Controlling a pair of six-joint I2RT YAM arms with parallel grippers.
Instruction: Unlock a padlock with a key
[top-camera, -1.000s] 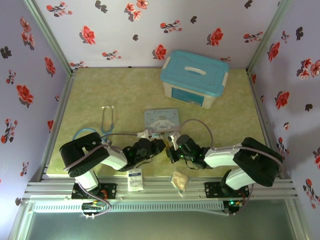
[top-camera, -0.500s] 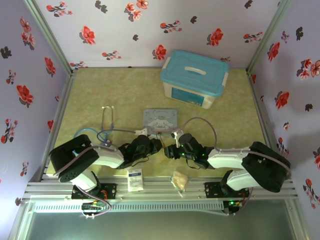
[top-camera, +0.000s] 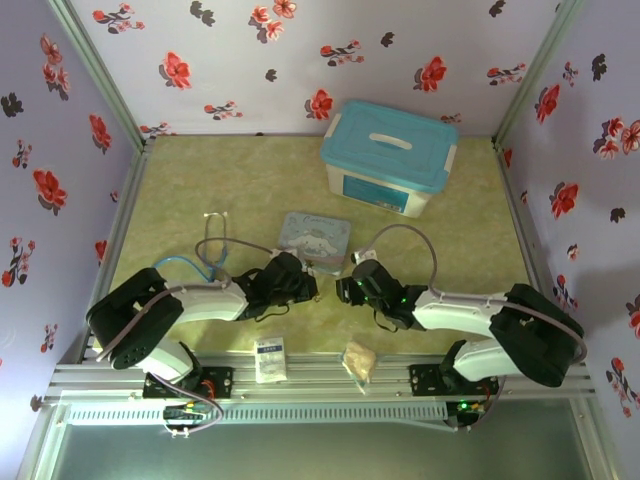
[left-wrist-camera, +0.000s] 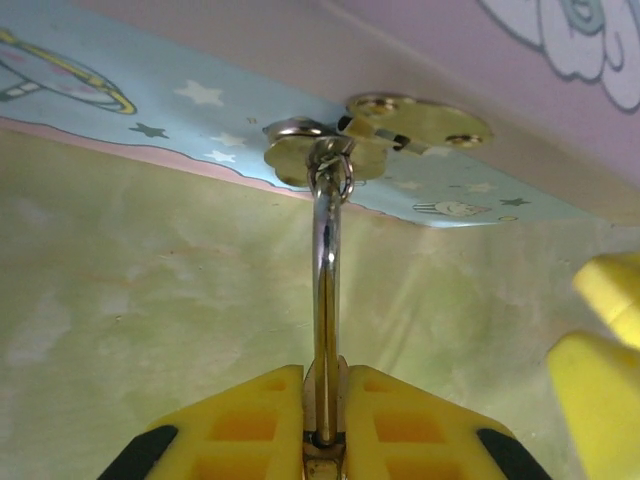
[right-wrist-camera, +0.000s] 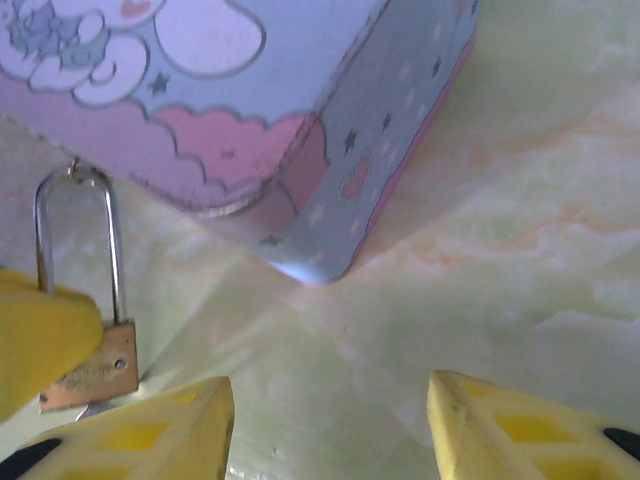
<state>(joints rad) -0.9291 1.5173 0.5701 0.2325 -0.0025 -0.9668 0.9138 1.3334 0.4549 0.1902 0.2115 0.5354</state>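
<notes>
Beside the pale-blue cartoon tin (top-camera: 318, 238), the left gripper (left-wrist-camera: 325, 388) clamps the tiny brass padlock (right-wrist-camera: 95, 368) with silvery shackle; the right gripper (right-wrist-camera: 330, 402) stands half open, empty.

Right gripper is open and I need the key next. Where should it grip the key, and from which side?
Take the key by its flat round head, closing across its broad faces. It sits in the bottom of the padlock's body, away from the tin, so probably come in from the open table side; the left gripper clamps the padlock.
</notes>
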